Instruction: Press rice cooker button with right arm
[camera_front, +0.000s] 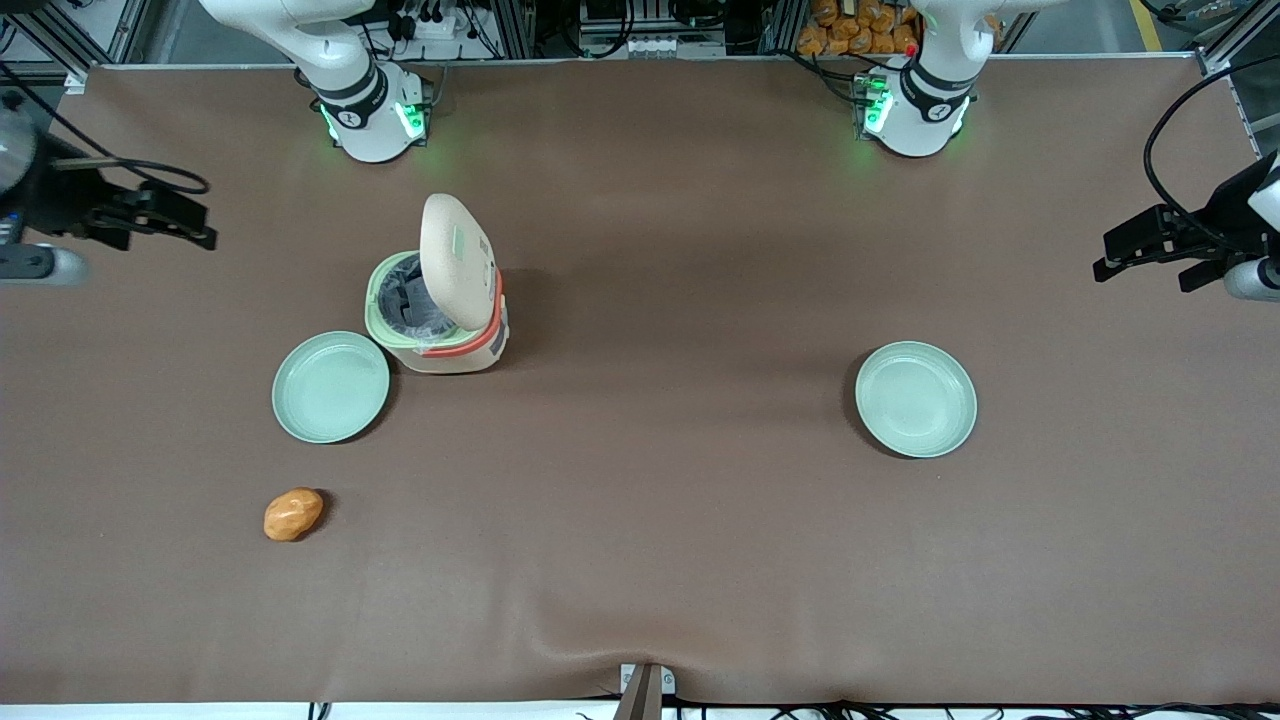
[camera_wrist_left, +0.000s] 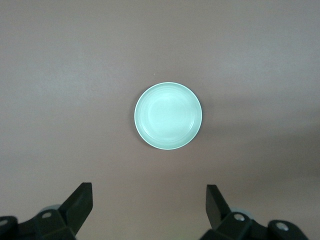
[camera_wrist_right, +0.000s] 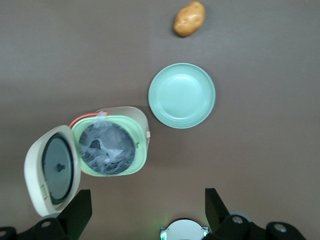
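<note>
The rice cooker (camera_front: 450, 345) stands on the brown table with its cream lid (camera_front: 458, 262) swung up and open, showing the dark inner pot inside the pale-green rim. It also shows in the right wrist view (camera_wrist_right: 107, 145), seen from above. A small pale-green patch on the lid's outer face (camera_front: 465, 240) may be the button; I cannot tell for sure. My right gripper (camera_front: 195, 225) hangs well off the cooker toward the working arm's end of the table, apart from it. In the right wrist view the gripper (camera_wrist_right: 148, 212) is open and empty.
A pale-green plate (camera_front: 331, 387) lies beside the cooker, nearer the front camera, also in the right wrist view (camera_wrist_right: 182, 95). A potato (camera_front: 293, 513) lies nearer still, also seen in the right wrist view (camera_wrist_right: 189, 18). A second plate (camera_front: 915, 398) lies toward the parked arm's end.
</note>
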